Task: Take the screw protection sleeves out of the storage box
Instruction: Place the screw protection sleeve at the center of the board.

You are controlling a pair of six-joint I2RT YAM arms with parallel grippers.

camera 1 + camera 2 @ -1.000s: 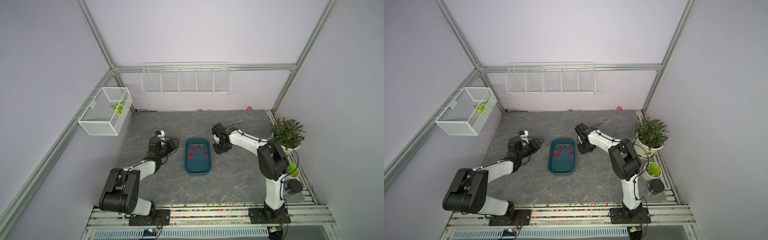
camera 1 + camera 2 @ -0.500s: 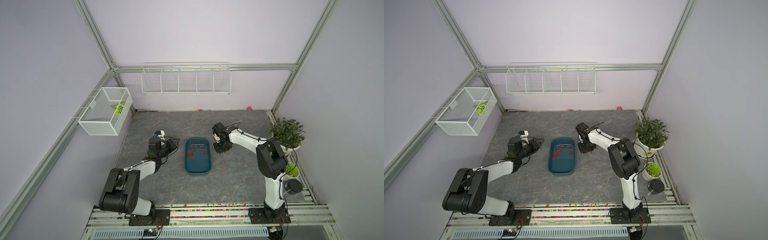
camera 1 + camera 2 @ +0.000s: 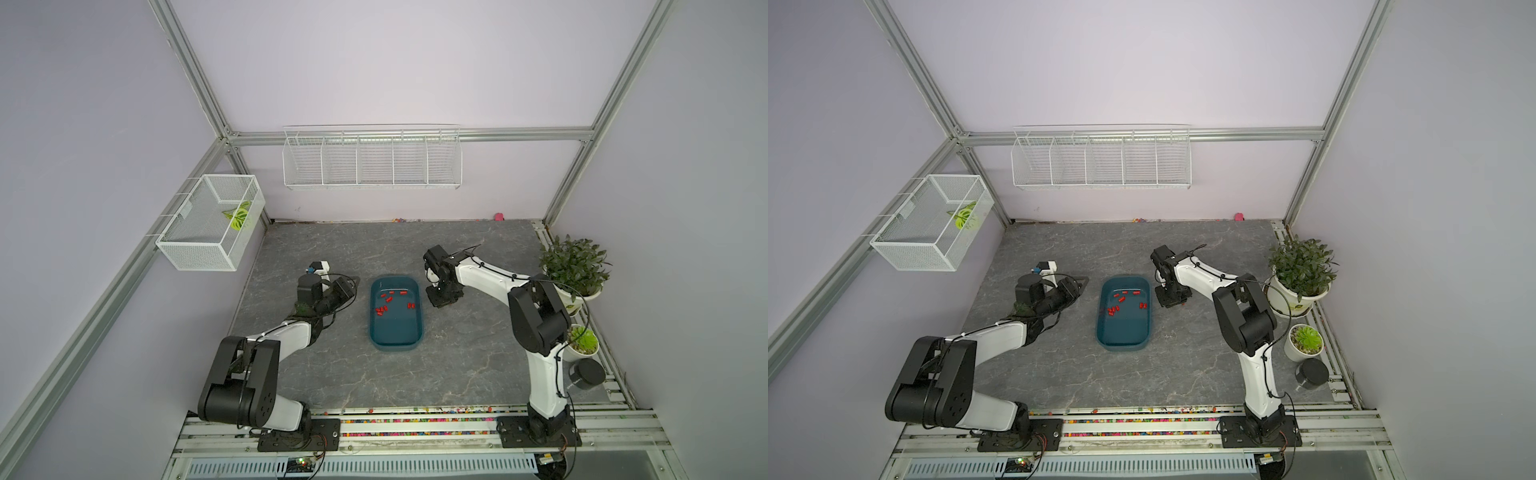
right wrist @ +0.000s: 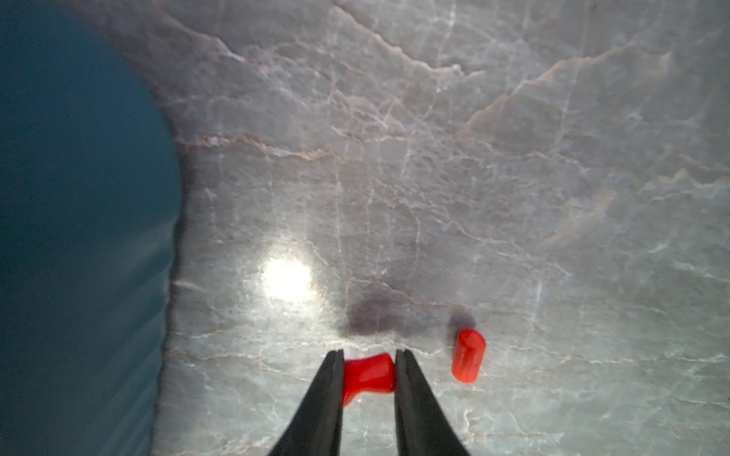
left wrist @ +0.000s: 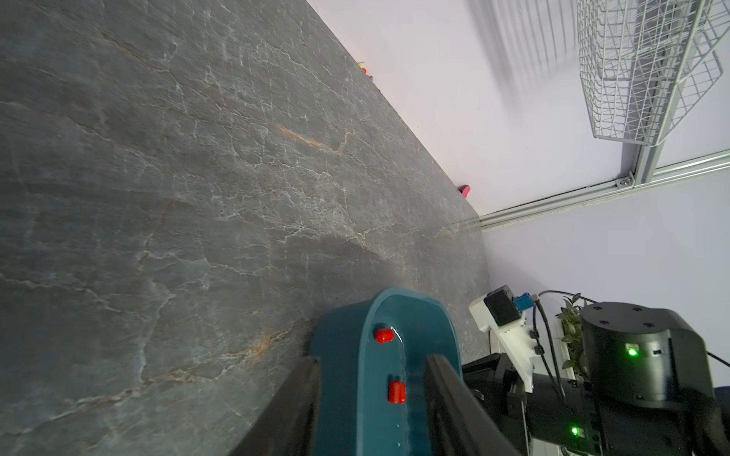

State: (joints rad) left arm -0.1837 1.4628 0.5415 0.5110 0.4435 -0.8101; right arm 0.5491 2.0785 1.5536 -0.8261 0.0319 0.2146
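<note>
The dark teal storage box lies mid-table with several red screw protection sleeves in its far half. My right gripper points down just right of the box, low over the table. It is shut on one sleeve, which is squeezed between the tips. Another sleeve lies loose on the table beside it. My left gripper lies low, left of the box, open and holding nothing. Two sleeves show beyond its fingers.
Two potted plants and a black cylinder stand along the right edge. White wire baskets hang on the back wall and left wall. A pink blob lies at the back wall. Coloured beads line the front rail.
My right gripper has shifted slightly to the right beside the box. The left arm has not moved.
</note>
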